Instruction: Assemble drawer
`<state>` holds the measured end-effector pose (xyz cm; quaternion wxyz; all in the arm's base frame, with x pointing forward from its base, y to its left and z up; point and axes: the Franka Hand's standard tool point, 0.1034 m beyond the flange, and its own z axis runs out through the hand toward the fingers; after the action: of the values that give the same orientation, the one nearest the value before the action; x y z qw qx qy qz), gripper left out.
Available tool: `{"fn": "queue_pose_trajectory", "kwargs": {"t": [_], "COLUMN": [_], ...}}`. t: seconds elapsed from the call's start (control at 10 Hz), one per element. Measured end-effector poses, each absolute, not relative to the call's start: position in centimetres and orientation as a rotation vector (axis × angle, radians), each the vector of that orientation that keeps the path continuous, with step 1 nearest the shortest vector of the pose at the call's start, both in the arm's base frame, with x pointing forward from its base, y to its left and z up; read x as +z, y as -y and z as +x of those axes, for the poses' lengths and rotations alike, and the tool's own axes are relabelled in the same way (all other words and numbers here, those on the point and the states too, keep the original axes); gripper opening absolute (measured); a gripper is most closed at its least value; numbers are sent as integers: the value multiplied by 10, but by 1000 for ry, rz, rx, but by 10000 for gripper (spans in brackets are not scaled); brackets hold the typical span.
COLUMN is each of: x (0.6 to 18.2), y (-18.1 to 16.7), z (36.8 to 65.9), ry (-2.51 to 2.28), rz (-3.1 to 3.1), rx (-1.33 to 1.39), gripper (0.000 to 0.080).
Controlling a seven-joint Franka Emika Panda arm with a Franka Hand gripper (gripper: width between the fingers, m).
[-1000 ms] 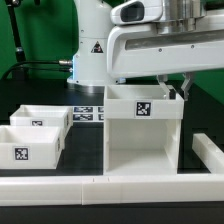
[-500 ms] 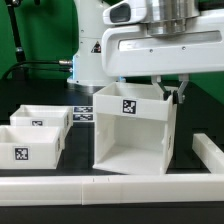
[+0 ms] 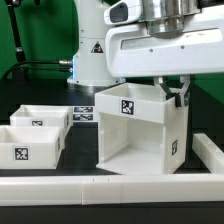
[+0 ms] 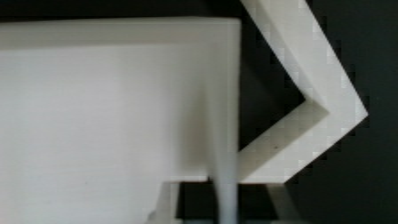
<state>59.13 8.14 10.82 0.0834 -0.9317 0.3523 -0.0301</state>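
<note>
The tall white drawer housing (image 3: 135, 130) stands on the black table, its open front turned a little toward the exterior view's left, with a square tag on its top band. My gripper (image 3: 176, 93) is shut on the top edge of its far right wall. In the wrist view the housing (image 4: 107, 110) fills most of the frame, and its thin wall runs between the gripper's dark fingers (image 4: 228, 200). Two small open-topped trays (image 3: 42, 117) (image 3: 30, 143) sit one behind the other at the exterior view's left, each with a tag.
A long low white border rail (image 3: 100, 186) runs along the front and turns up the exterior view's right (image 3: 208, 152); it also shows in the wrist view (image 4: 311, 100). The marker board (image 3: 85, 115) lies behind the trays. The robot base stands behind.
The housing has shifted toward the exterior view's left and turned, so its front now faces slightly left. The gripper stays on its wall. The trays have not moved.
</note>
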Motion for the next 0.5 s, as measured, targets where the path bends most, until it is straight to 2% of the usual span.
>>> {"fn": "queue_pose_trajectory", "kwargs": {"t": [0.5], "x": [106], "y": [-79], "z": [602], "ry": [-1732], "rz": [-2371], "rx": [2], "gripper": [44]}}
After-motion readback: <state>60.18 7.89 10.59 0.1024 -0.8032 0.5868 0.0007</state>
